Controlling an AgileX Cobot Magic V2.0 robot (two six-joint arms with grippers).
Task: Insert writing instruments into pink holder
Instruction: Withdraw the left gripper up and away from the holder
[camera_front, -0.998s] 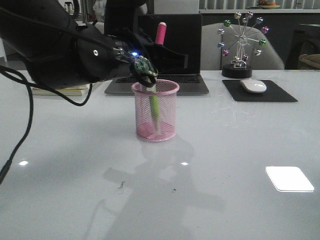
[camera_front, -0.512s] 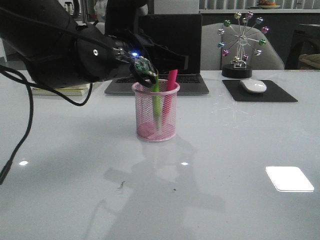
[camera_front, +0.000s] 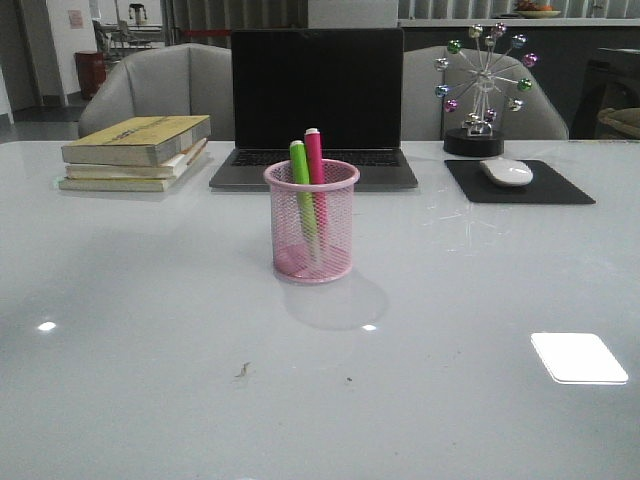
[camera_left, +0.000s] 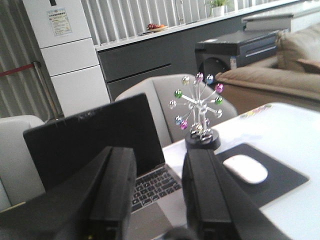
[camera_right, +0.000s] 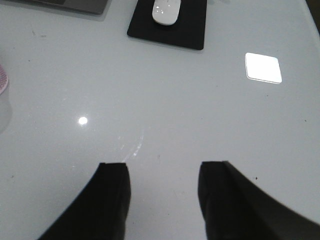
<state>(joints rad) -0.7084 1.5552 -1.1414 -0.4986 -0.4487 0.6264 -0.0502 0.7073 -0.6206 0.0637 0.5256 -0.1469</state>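
two short thick highlighters, bright green (camera_front: 300, 176) and hot pink (camera_front: 314, 172), lean inside the round pink wire-mesh holder (camera_front: 311, 221) mid-table (camera_front: 480, 300), so left gripper (camera_left: 159, 192) and right gripper (camera_right: 162, 192) gape empty, seemingly finished.

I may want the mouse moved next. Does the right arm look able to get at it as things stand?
Probably yes: the right gripper is open, holds nothing, and only bare table lies between it and the mouse.
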